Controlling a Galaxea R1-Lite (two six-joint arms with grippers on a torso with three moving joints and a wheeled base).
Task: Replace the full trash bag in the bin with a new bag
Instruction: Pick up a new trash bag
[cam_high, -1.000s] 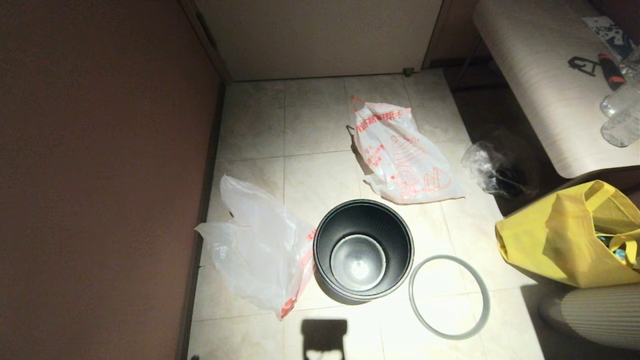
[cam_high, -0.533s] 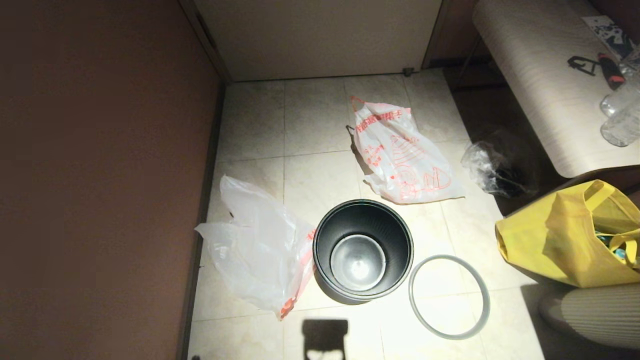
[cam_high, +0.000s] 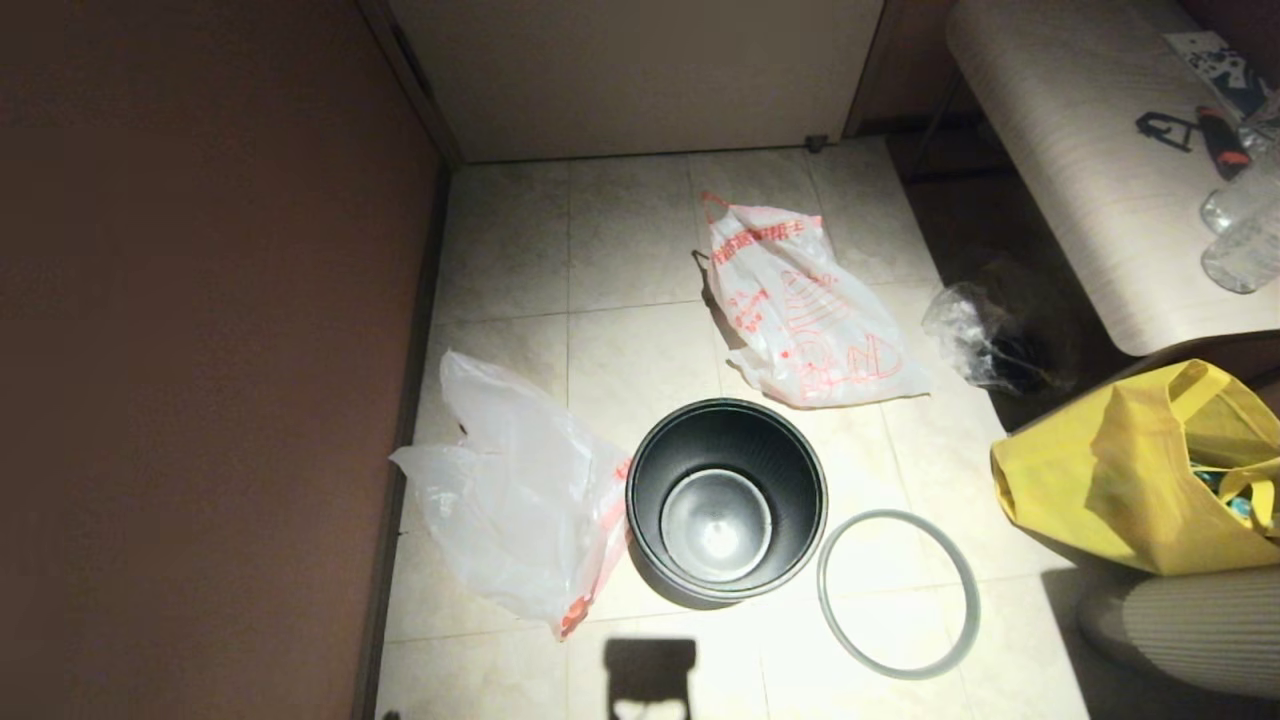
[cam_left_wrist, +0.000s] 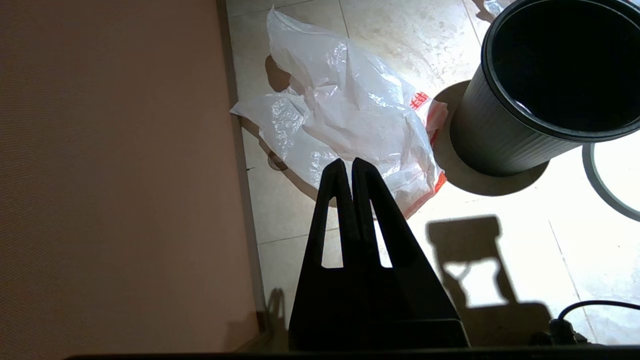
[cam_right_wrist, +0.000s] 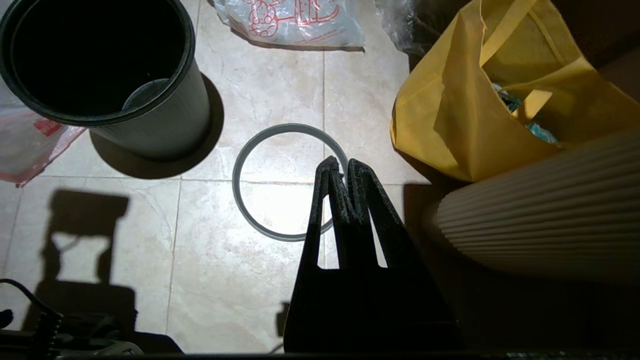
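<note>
**Bin's empty, new bag goes in next**

The black bin (cam_high: 726, 500) stands upright and unlined, its grey hoop rim (cam_high: 897, 593) flat on the tiles beside it. The cloudy new bag (cam_high: 515, 500) lies touching the bin's left wall, long axis running away from the robot, red-orange handle edge (cam_high: 600, 560) nearest. I'd pinch that edge. The left gripper (cam_left_wrist: 346, 167) and right gripper (cam_right_wrist: 339, 167) are both pressed together, empty. The full trash bag (cam_high: 805, 310) lies beyond the bin.

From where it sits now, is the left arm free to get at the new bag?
Probably yes. The left tool, shut, hangs above the new bag, which lies loose on the floor between the wall and the bin. Nothing lies between them; it must open first.
</note>
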